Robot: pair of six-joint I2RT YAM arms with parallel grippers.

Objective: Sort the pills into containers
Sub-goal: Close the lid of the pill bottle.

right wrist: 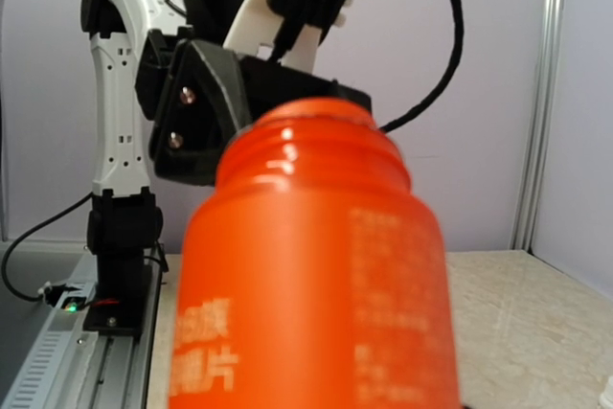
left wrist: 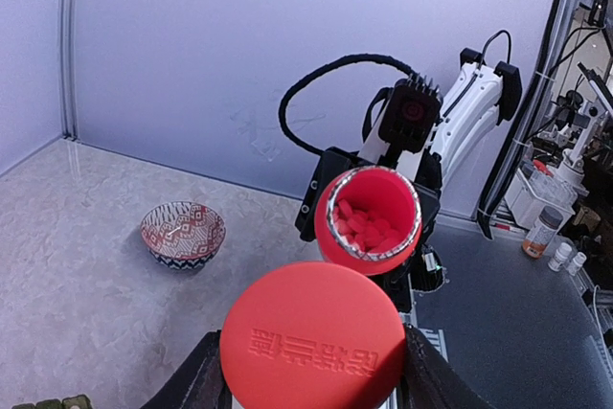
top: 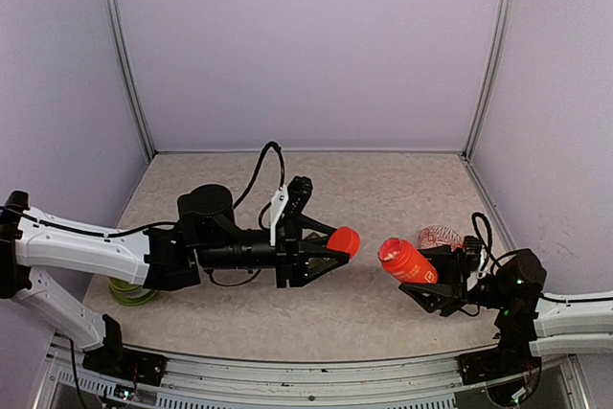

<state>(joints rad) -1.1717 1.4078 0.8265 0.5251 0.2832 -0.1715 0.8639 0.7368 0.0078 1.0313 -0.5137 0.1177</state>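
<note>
My left gripper (top: 337, 244) is shut on a round red cap (left wrist: 311, 337) with raised lettering and holds it in the air. My right gripper (top: 433, 283) is shut on the open red bottle (top: 406, 261), tilted with its mouth toward the cap and a short gap between them. The left wrist view looks into the bottle (left wrist: 369, 213), where several red pills (left wrist: 369, 225) lie. The bottle fills the right wrist view (right wrist: 311, 284) and hides my right fingers there. A dark green edge, probably the containers (left wrist: 59, 402), shows at the bottom left of the left wrist view; the rest is hidden.
A red-and-white patterned bowl (top: 439, 236) stands on the table just behind the bottle and also shows in the left wrist view (left wrist: 182, 234). A lime-green bowl (top: 132, 291) sits under my left arm at the near left. Pale lavender walls enclose the table.
</note>
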